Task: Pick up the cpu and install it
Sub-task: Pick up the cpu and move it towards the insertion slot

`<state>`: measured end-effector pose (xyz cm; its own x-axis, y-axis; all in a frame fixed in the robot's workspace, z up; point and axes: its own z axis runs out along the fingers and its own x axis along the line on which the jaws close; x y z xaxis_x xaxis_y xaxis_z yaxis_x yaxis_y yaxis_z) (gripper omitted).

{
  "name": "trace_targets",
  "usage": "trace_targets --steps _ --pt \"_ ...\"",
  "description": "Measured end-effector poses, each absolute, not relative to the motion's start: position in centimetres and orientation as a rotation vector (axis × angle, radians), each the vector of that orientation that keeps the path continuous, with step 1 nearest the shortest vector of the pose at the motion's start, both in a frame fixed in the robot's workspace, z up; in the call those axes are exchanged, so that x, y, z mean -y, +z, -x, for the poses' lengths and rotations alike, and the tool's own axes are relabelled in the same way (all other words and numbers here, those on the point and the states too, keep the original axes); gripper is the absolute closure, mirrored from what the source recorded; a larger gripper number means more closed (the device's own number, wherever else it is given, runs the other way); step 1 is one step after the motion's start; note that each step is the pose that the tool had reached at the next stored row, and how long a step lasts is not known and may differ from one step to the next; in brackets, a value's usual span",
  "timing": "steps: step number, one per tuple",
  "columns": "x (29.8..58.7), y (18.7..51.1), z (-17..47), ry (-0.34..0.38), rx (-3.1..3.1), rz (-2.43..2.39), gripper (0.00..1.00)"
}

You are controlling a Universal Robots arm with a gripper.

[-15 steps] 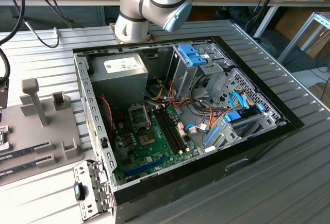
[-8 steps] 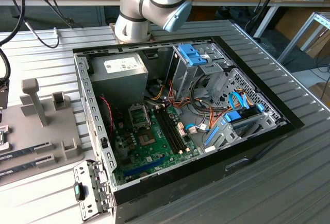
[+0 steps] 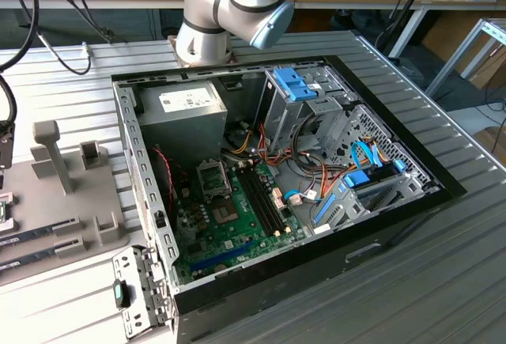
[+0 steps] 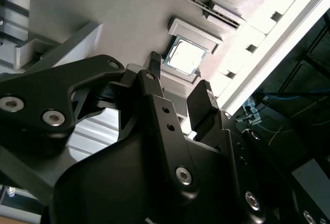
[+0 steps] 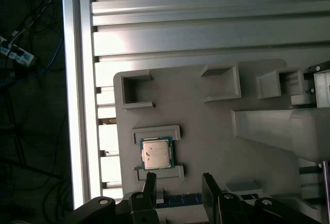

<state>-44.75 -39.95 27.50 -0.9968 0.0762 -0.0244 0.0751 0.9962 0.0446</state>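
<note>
Pick-up step, approach. Pincer [image 5: 178, 183] released, empty, near cpu [image 5: 156, 153], which sits in grey tray [image 3: 111, 202] at exterior view's left. Grasp likely calls for centring, fingers straddling chip edges.

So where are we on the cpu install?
Nothing done yet. The cpu lies in its nest on the grey tray. The tool hangs open near it, holding nothing. Pickup and seating in the motherboard socket are both left.

white label [image 3: 180, 100] on power supply [image 3: 190, 129], print unreadable
</note>
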Motion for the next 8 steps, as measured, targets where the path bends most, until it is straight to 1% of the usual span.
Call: trace_targets --steps 8 --pt "39.95 27.31 44.75 0.068 -3.112 -0.118 0.52"
